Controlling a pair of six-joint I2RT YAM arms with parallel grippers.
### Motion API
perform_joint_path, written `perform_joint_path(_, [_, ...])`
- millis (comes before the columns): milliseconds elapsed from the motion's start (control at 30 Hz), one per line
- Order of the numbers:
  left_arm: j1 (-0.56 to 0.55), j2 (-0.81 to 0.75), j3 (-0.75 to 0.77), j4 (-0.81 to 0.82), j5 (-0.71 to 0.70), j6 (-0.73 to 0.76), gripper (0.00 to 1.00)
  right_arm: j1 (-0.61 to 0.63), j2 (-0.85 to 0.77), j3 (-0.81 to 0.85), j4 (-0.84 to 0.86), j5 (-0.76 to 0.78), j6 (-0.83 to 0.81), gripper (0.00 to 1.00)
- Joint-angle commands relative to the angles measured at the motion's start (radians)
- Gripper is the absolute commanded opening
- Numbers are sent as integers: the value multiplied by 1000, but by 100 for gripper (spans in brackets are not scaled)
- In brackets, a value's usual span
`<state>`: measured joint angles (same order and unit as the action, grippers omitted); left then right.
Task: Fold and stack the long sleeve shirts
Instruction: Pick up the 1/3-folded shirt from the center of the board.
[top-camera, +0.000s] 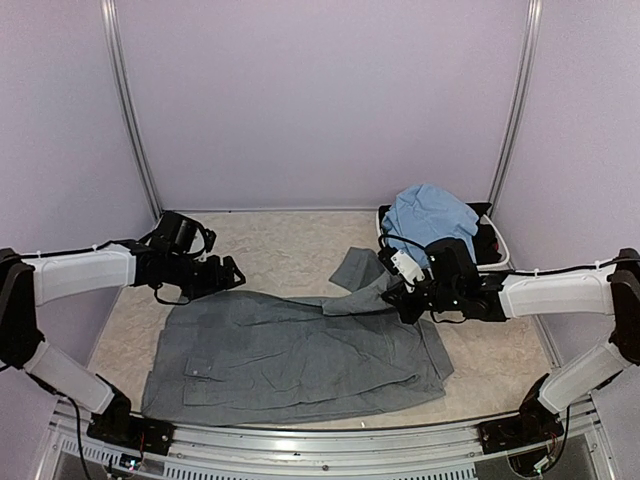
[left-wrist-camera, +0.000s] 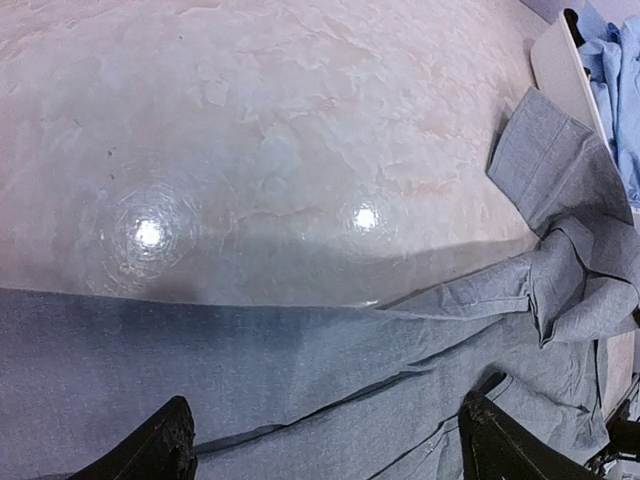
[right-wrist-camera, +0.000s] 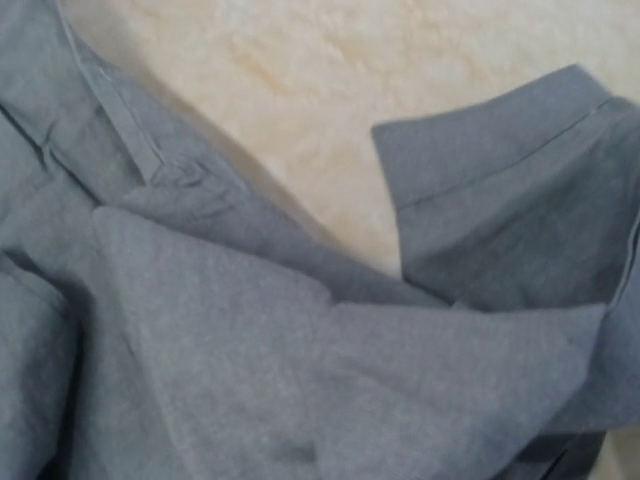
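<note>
The slate grey long sleeve shirt (top-camera: 300, 355) lies spread flat on the table, one sleeve folded up with its cuff (top-camera: 352, 268) pointing to the back. My left gripper (top-camera: 232, 275) hovers open over the shirt's far left edge. In the left wrist view its black fingertips (left-wrist-camera: 160, 445) stand wide apart above the grey cloth (left-wrist-camera: 300, 380). My right gripper (top-camera: 405, 298) is shut on the bunched sleeve by the shirt's far right corner. In the right wrist view grey cloth (right-wrist-camera: 250, 340) hides the jaws. The light blue shirt (top-camera: 430, 215) lies heaped in the basin.
A white oval basin (top-camera: 500, 245) stands at the back right, close behind my right arm. Its rim (left-wrist-camera: 560, 60) shows at the left wrist view's top right. The tabletop (top-camera: 280, 245) is pale and mottled. Lilac walls with metal posts close the back and sides.
</note>
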<state>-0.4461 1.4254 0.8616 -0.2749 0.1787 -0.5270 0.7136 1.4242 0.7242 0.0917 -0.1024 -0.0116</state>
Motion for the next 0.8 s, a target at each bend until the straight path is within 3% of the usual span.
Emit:
perform_joint_path(0, [35,30,78,-95,-13,65,86,10,-23,-32,5,12,45,0])
perform_joint_path(167, [66,119,157,-188,-207,173,86,9,11,3,-112,23,79,0])
perform_joint_path(300, [144,123,127,-143,-92,281,86,8,26,17,-159,21,72,0])
perform_joint_path(433, [300,97,98,-89,88,327,84,6,53,38,-199,11,67,0])
perform_joint_path(633, [436,135,129,-150,146,452,83,6,61,31,-173,-61,81,0])
perform_joint_path(767, [550,193,142,-174,335,570,72,6,61,28,-166,-83,80,0])
